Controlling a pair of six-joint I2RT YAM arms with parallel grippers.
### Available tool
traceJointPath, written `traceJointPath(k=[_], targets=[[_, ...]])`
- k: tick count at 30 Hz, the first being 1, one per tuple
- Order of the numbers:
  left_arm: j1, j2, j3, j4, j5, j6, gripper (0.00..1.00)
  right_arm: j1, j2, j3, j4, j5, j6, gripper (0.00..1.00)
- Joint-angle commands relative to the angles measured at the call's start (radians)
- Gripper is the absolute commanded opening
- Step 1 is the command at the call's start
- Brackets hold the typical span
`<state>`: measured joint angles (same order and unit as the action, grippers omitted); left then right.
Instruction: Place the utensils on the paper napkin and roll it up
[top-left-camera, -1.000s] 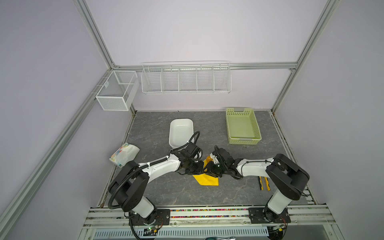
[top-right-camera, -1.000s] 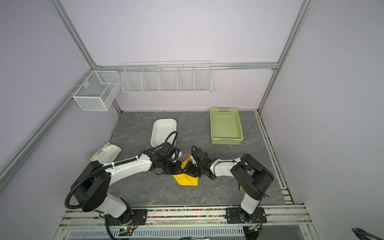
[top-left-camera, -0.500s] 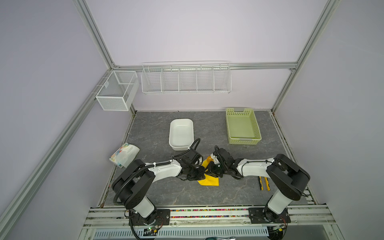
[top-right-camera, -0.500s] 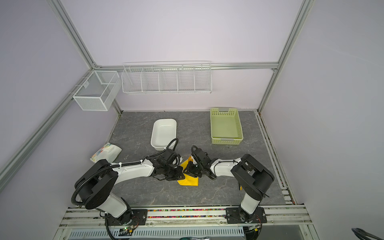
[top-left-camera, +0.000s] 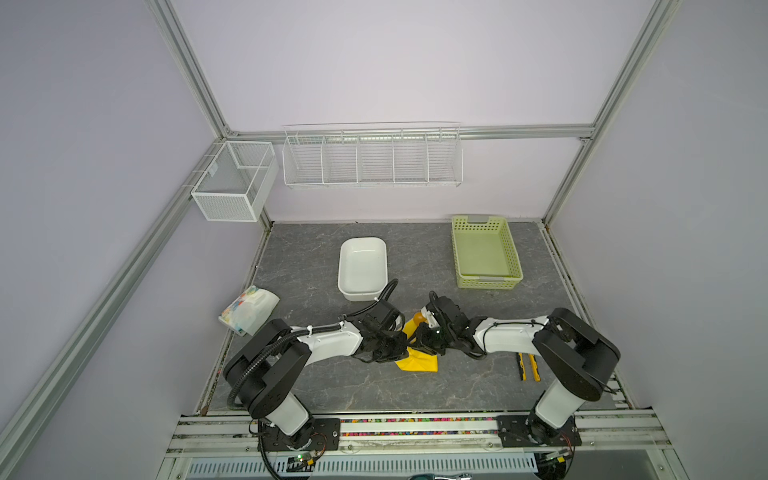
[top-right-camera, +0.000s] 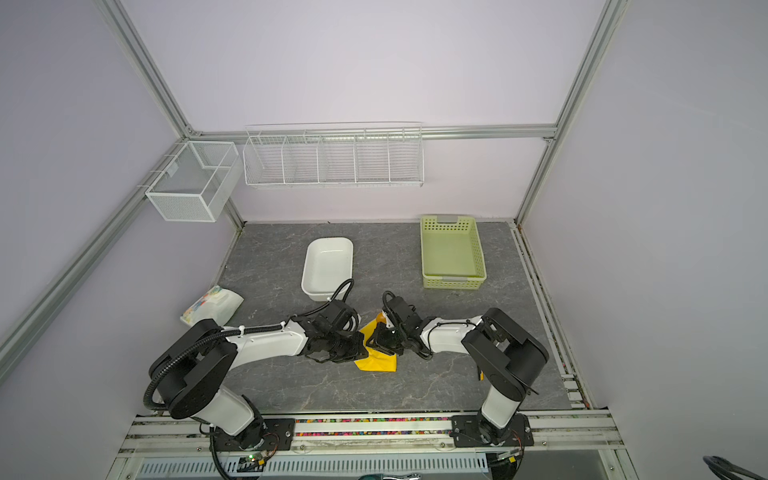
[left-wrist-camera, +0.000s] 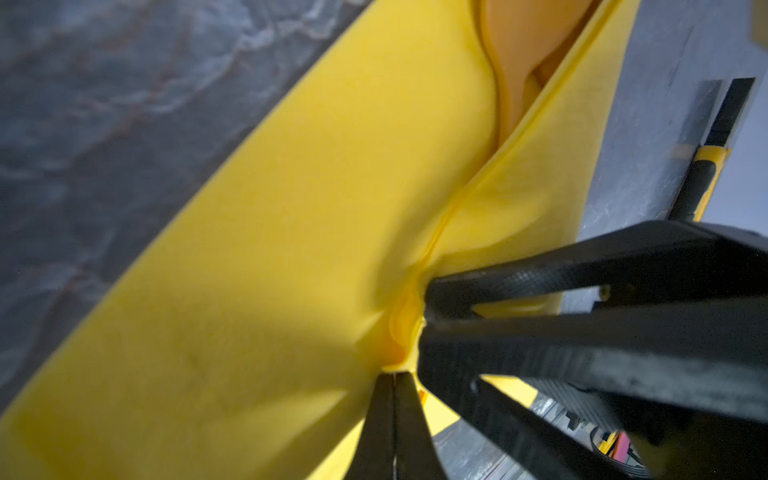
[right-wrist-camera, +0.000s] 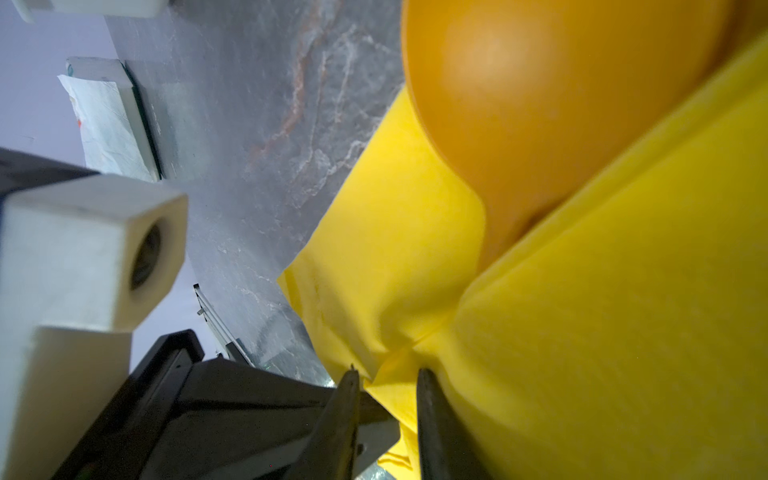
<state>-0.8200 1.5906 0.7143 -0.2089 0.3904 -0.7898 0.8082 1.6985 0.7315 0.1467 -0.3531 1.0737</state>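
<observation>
A dark grey, marble-veined surface (top-left-camera: 316, 386) is filling the floor of a pale lilac booth framed in aluminium rails, with a white wire rack (top-left-camera: 372, 158) hanging on the back wall and a white mesh box (top-left-camera: 232, 187) hanging at the left corner. A white tub (top-left-camera: 362, 242) is sitting towards the back, a pale green slotted basket (top-left-camera: 486, 283) is standing to its right, and a white packet (top-left-camera: 249, 309) with colourful print is lying by the left edge; its lettering is too small to read. Yellow-and-black pliers (top-left-camera: 528, 365) are lying beside the right arm's base. The paper napkin (top-left-camera: 417, 362) is lying near the front middle of the surface, in front of the tub and between the two arms, with its sides folded up over the utensils (right-wrist-camera: 540, 104). The round orange spoon bowl is sticking out of the fold at the napkin's far end, while the rest of the cutlery is hidden under the paper. The left fingers (left-wrist-camera: 382, 424) are pressing fully together, pinching a gathered crease of the napkin at their tips. The right fingers (right-wrist-camera: 343, 415) are standing slightly apart, gripping a bunched fold of the same napkin between them. In both top views the two arms are meeting low over the napkin, nearly touching each other.
</observation>
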Motion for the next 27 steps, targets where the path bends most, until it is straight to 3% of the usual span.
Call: traceJointPath(k=[1, 14, 21, 27], targets=[[-0.001, -0.004, -0.019, -0.008, -0.038, -0.016, 0.0, 0.007, 0.012, -0.018, -0.07, 0.023, 0.02, 0.3], [-0.001, -0.046, -0.009, -0.045, -0.057, -0.008, 0.0, 0.006, 0.015, -0.018, -0.078, 0.024, 0.012, 0.07], [0.009, -0.117, 0.081, -0.138, -0.094, 0.041, 0.0, 0.007, 0.019, -0.019, -0.08, 0.025, 0.01, 0.07], [0.01, -0.071, 0.159, -0.158, -0.046, 0.077, 0.0, 0.006, 0.02, -0.019, -0.078, 0.025, 0.01, 0.07]])
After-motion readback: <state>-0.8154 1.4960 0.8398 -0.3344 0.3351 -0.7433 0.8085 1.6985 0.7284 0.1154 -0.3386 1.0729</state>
